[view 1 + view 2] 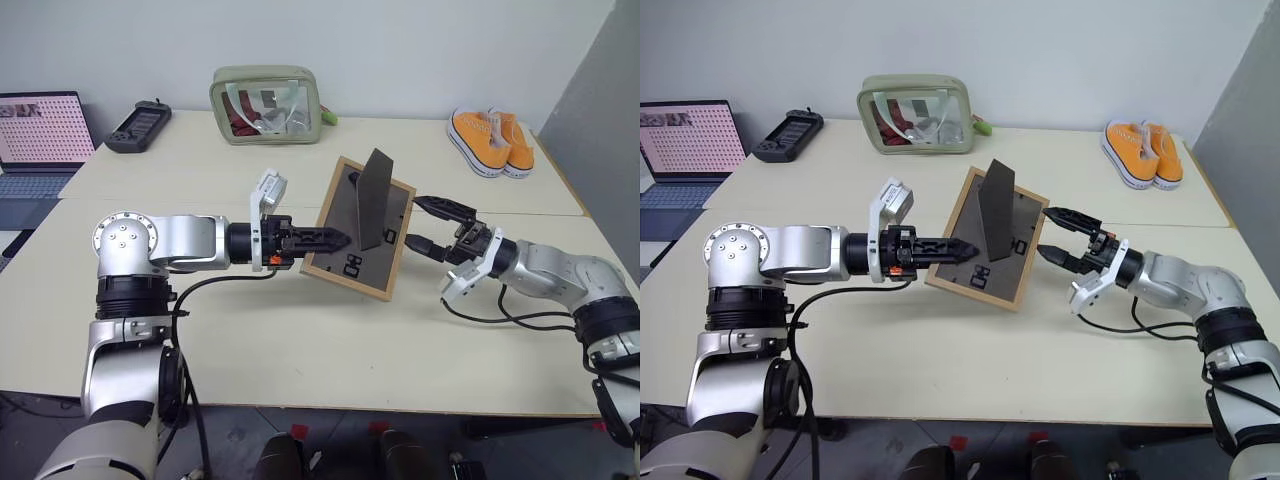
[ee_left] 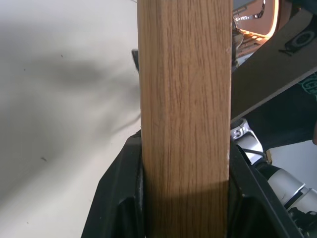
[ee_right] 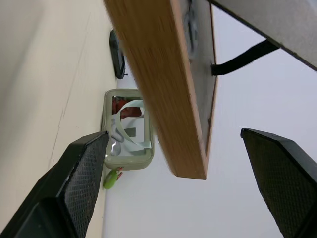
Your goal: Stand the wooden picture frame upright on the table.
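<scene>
Above the pale cream table, the left gripper clamps the small light-wood picture frame, back panel uppermost, stand unfolded for setting down. The right gripper waits just beside the frame, its 2 fingers spread.

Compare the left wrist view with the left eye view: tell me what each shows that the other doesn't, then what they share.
Left wrist view: the left gripper's fingers pressed against both sides of the light-wood edge, wood grain close up.

Left eye view: the frame's dark back panel with its stand folded out, the open right gripper beside the frame's far edge, a laptop, a clear pouch and orange shoes on the table.

Both: the wooden picture frame clamped in the left gripper.
</scene>
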Motion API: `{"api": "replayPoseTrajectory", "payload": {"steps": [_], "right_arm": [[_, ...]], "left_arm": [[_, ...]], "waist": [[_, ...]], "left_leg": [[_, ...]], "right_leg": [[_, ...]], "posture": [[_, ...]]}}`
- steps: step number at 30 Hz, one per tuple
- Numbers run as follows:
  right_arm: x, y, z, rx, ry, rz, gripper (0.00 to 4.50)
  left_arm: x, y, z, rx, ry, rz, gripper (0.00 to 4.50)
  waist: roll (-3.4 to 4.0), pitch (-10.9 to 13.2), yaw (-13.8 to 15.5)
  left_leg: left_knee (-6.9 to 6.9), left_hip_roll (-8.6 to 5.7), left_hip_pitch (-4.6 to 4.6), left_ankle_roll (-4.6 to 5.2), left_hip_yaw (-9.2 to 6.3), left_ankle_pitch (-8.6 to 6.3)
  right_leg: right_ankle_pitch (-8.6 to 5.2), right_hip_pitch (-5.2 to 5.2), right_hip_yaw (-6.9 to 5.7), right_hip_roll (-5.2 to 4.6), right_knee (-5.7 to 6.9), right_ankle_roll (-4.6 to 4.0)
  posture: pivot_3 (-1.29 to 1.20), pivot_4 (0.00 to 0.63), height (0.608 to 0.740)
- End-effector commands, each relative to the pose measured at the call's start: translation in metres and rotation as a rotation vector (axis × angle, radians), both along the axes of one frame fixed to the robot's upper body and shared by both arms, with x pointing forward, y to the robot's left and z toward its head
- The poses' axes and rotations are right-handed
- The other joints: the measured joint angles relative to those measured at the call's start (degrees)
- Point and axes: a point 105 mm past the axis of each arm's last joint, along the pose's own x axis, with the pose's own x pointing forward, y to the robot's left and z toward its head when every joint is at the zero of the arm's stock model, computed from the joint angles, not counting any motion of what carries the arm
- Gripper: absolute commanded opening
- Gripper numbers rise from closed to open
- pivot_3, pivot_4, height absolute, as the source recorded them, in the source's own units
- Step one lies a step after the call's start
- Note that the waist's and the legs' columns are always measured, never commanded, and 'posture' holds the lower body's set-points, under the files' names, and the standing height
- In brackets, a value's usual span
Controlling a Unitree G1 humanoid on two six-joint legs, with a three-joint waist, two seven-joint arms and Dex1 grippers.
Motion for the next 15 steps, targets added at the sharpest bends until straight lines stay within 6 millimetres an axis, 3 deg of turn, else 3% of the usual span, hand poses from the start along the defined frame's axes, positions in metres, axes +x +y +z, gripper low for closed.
{"api": "replayPoseTrajectory", "payload": {"steps": [1, 7, 10, 15], "right_arm": [[0.001, 0.005, 0.014, 0.021, -0.055, 0.031, 4.49], [-0.001, 0.018, 0.018, 0.035, -0.093, 0.088, 4.49], [-0.001, 0.021, 0.015, 0.037, -0.089, 0.098, 3.94], [-0.001, 0.022, 0.015, 0.04, -0.093, 0.107, 2.63]], "left_arm": [[-0.007, -0.007, 0.022, -0.057, -0.072, -0.023, 1.27], [-0.007, -0.006, 0.023, -0.049, -0.083, -0.017, 1.27], [-0.007, -0.006, 0.023, -0.046, -0.087, -0.014, 1.27], [-0.008, -0.005, 0.023, -0.04, -0.089, -0.013, 1.27]], "waist": [[0.0, 0.0, 0.05], [0.0, 0.0, 0.04], [0.0, 0.0, 0.04], [0.0, 0.0, 0.03]], "left_leg": [[0.01, -0.01, 0.0, 0.01, 0.0, 0.01], [0.0, -0.07, 0.01, 0.02, -0.04, 0.02], [0.0, -0.11, 0.01, 0.03, -0.06, 0.02], [0.0, -0.11, 0.01, 0.04, -0.08, 0.03]], "right_leg": [[0.0, 0.0, -0.01, 0.0, 0.01, 0.0], [0.0, 0.01, -0.01, 0.0, 0.01, 0.0], [0.0, 0.02, 0.0, -0.02, 0.01, 0.0], [0.0, 0.02, -0.01, -0.02, 0.01, 0.0]], "posture": [[0.0, 0.15, 0.74], [0.0, 0.15, 0.74], [0.0, 0.15, 0.74], [0.0, 0.15, 0.74]]}}
